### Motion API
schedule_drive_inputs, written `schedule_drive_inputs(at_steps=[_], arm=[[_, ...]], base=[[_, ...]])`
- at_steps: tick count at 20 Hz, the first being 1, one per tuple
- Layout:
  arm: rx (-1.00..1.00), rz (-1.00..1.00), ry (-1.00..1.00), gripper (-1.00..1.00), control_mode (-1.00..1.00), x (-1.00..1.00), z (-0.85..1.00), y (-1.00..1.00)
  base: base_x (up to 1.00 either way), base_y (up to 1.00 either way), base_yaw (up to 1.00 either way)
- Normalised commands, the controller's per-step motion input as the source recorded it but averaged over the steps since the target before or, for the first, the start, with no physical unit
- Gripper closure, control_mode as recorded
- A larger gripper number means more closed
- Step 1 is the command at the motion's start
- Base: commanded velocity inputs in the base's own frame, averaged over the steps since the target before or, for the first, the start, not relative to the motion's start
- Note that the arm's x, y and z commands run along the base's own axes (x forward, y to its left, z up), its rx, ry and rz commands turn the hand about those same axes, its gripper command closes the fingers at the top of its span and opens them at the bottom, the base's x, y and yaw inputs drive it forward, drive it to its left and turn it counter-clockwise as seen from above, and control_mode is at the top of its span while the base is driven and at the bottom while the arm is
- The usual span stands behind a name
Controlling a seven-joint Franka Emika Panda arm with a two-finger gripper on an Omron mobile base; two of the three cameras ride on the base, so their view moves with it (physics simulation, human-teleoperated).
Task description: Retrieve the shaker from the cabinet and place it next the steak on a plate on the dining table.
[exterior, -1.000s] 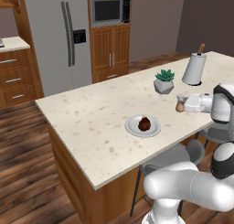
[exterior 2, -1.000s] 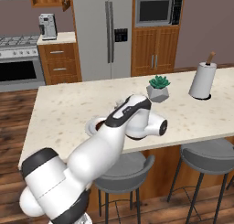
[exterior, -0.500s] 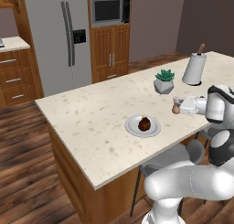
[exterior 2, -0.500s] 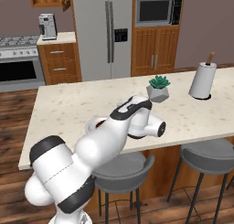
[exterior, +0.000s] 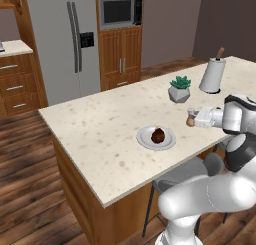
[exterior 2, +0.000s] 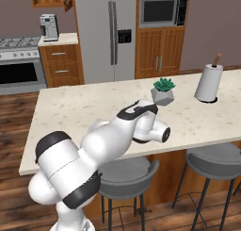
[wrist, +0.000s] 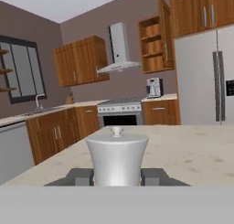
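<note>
Beige speckled stone dining table [exterior: 95, 131] holds a round pale plate [exterior: 145, 138] with a dark brown steak [exterior: 158, 135]. To its right, the 2-finger gripper [exterior: 190, 117] (fingers clamped) holds the small tan shaker [exterior: 190, 120] just above the tabletop.

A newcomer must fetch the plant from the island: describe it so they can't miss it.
On the long speckled stone island, look between the plate with the steak and the tall white paper-towel cylinder. The plant is spiky and green in a faceted grey pot, the only greenery there.
</note>
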Motion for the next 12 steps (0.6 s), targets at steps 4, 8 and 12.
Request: schedule_drive_inputs(at_steps=[4, 8, 12], arm=[[0.0, 0.0, 0.0, 1.0, -1.0, 0.2, -0.21, 0.0], [0.0, 0.0, 0.0, 1.0, -1.0, 0.22, -0.21, 0.0], [0.0, 0.0, 0.0, 1.0, -1.0, 0.23, -0.19, -0.01]], base=[[0.0, 0.0, 0.0], [0.0, 0.0, 0.0], [0.0, 0.0, 0.0]])
